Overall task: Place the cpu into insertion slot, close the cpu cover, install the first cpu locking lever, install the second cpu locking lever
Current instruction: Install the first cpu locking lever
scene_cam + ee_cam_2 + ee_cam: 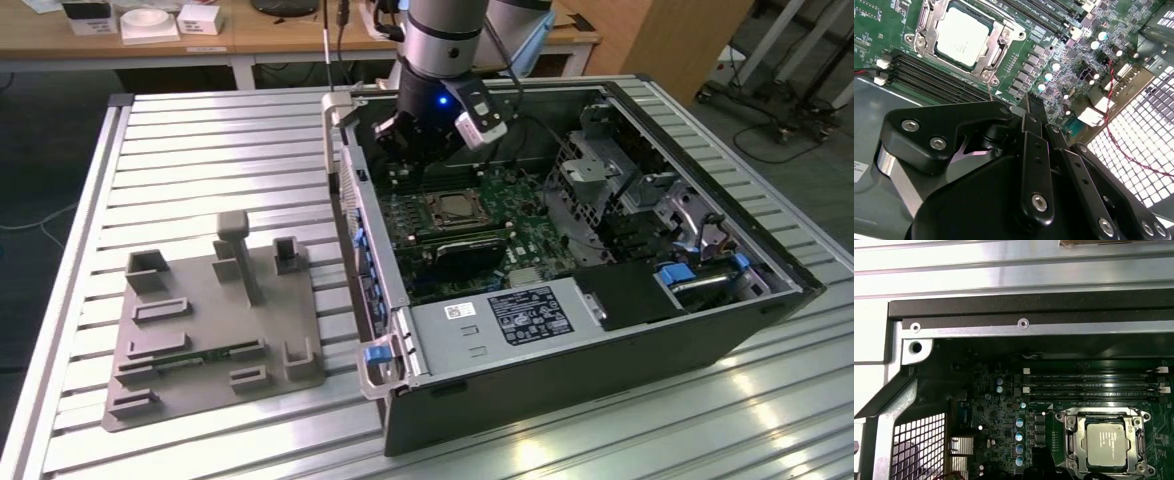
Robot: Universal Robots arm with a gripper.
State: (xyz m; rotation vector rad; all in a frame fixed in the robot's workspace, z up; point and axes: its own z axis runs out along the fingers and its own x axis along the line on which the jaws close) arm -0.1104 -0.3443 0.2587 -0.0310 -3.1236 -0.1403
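Right at the tip of the gripper (1036, 117), the fingers (1035, 150) look pressed together with nothing pinched between them, so it's carrying nothing. It hangs just above the motherboard (1054, 50) and isn't touching any part that I can see.

The cpu (963, 37) is already sitting flat in its socket. In the exterior view it's at roughly 4 o'clock from the gripper (404, 165), close by but clearly apart. The cpu cover (995, 47) looks folded down around the chip, with the pale metal top showing through its open centre. Both wrist views show that, and the first wrist view has the cpu (1106, 442) framed by the cover (1104, 416) too.

Memory slots (1094, 382) run along one side of the socket, and a red wire (1114, 100) loops near the perforated wall (1134, 150).

Zooming out in the exterior view, the computer case (574, 370) lies open on a slatted table (200, 150). A silver box with a white label (527, 315) sits at 6 o'clock from the cpu (457, 208). A grey fixture tray (200, 330) sits at 9 o'clock from the case.
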